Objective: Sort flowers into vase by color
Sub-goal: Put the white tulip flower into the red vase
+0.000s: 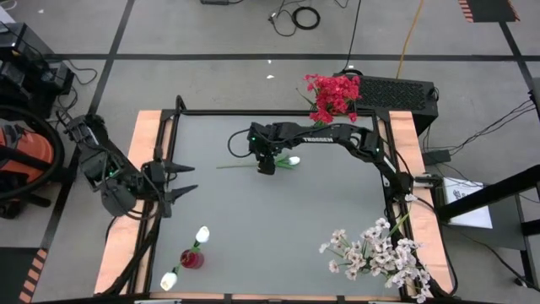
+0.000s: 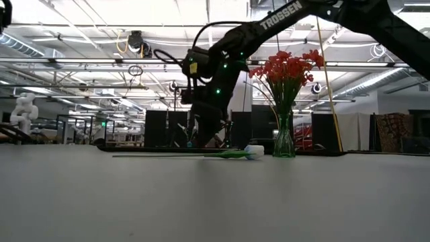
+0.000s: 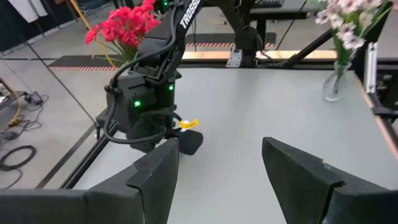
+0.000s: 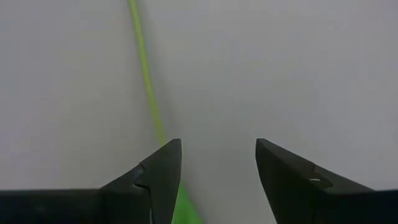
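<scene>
A flower [image 1: 261,164] lies flat on the table [image 1: 278,228] in its far half, stem pointing toward the left side and bud toward the right. The right gripper [image 1: 267,167] hangs directly over its stem, fingers apart, one finger [image 4: 163,168] just beside the stem. Behind it, at the far edge toward the right, a vase [image 2: 283,142] holds a bunch of flowers [image 1: 333,95]. In the near right corner stands a second bunch [image 1: 375,251]. Near the front edge on the left, a small vase [image 1: 191,258] stands with one bud [image 1: 202,234] behind it and another [image 1: 169,280] before it. The left gripper [image 1: 184,181] waits at the left edge, fingers spread.
</scene>
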